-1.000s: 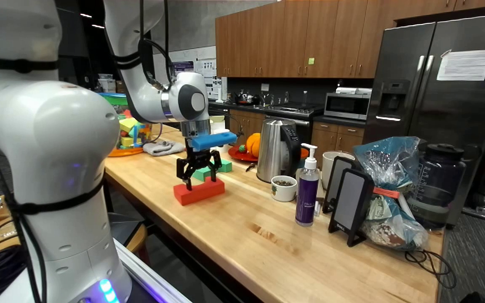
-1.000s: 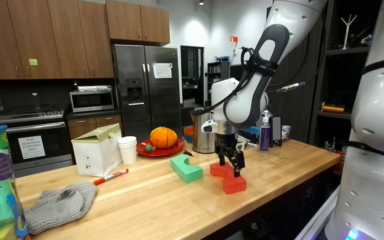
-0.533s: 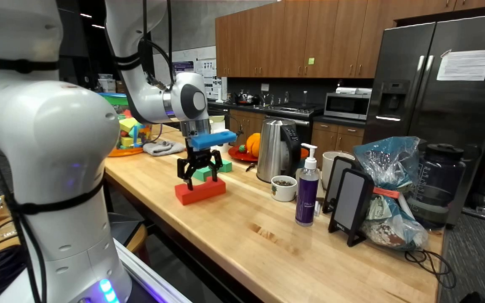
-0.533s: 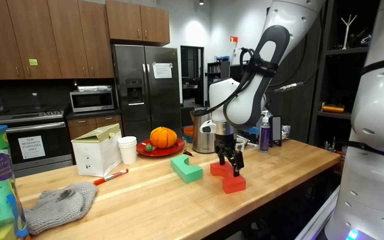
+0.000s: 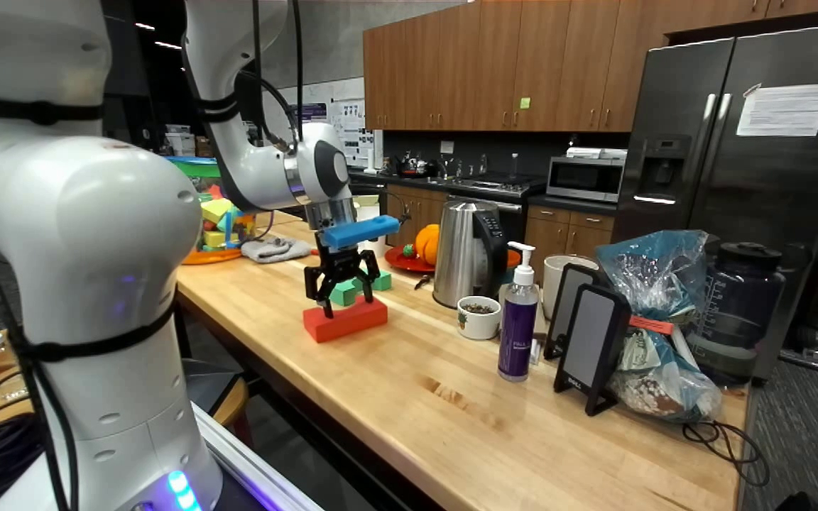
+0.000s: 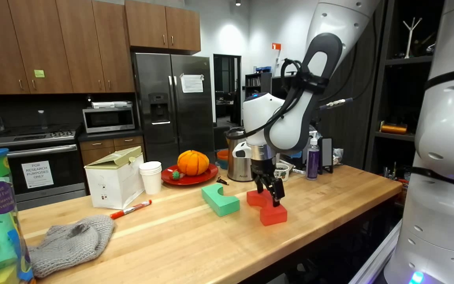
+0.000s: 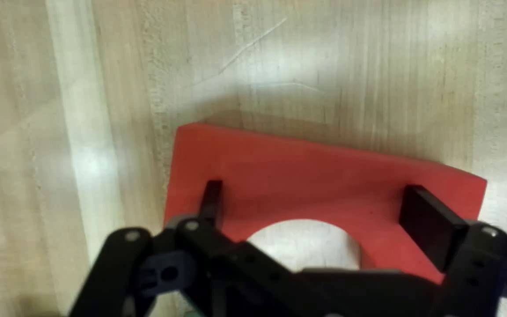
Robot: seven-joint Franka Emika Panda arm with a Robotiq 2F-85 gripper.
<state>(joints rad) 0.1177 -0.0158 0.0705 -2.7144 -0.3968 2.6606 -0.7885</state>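
The claw (image 5: 348, 305) is down at the red block (image 5: 346, 322), so getting there is prob. done. Its fingers (image 7: 429, 226) are wide apart, w/ no squeeze on anything; the tips look right at the block's top, tho I can't be sure they touch. The red block lies flat on the wood surface (image 5: 395, 369), so no grip or lift yet. The wrist view shows best how one finger is on each side of the round bite cut from the block. It gives just a tiny bit of green at the bottom edge. In an exterior view you get the whole green block (image 6: 221, 203), near the red block but apart, w/ a round bite too. The white box (image 6: 110, 185) & red pen (image 6: 131, 209) also show plainly in an exterior view. Nearly all of the metal kettle (image 5: 460, 255) shows in an exterior view, but there the red block's bite is hidden b/c we see its plain long side.
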